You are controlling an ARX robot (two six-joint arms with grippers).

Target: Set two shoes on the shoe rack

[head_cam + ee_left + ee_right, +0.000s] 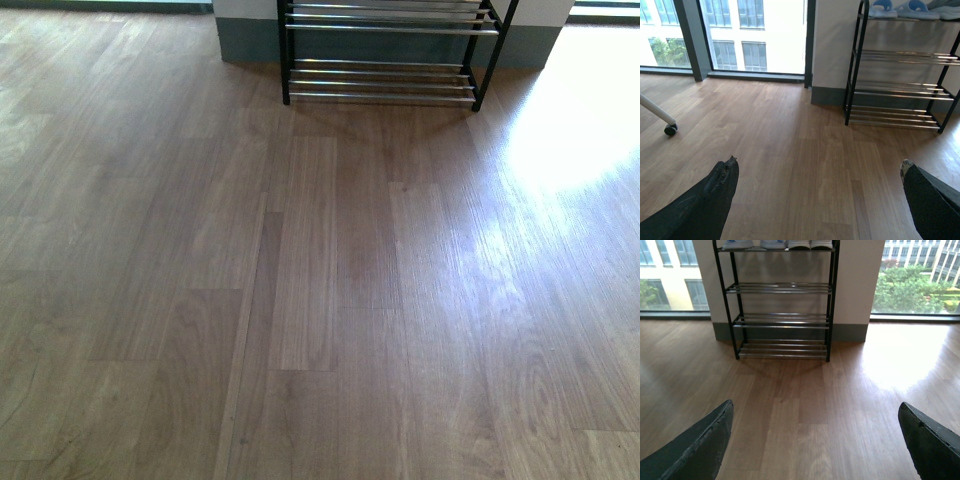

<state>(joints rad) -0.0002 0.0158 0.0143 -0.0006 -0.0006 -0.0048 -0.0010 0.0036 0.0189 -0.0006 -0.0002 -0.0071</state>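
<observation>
My left tool (817,170) is spread wide, with its two dark fingers (715,195) far from each other and nothing between them. My right tool (815,412) is also wide and it holds nothing.

The shoe rack (385,60) stands at the far side of the wooden floor (320,300), against a white wall with a grey base. In the front view I see only its two lowest tiers, and these chrome bars carry nothing.

In the left wrist view the rack (900,75) shows more tiers, and on the top tier lie the pale blue slides (905,9). Right of them there is a part of another shoe, but it is cut by the edge of the picture.

In the right wrist view the top tier of the rack (780,300) carries four shoes in a row; only their soles (775,245) show here. The three lower tiers are bare.

The floor between my tools and the rack has a bright patch of sunlight on the right. At the far left there is a white leg with a small caster wheel (670,130), near the large window (740,35).
</observation>
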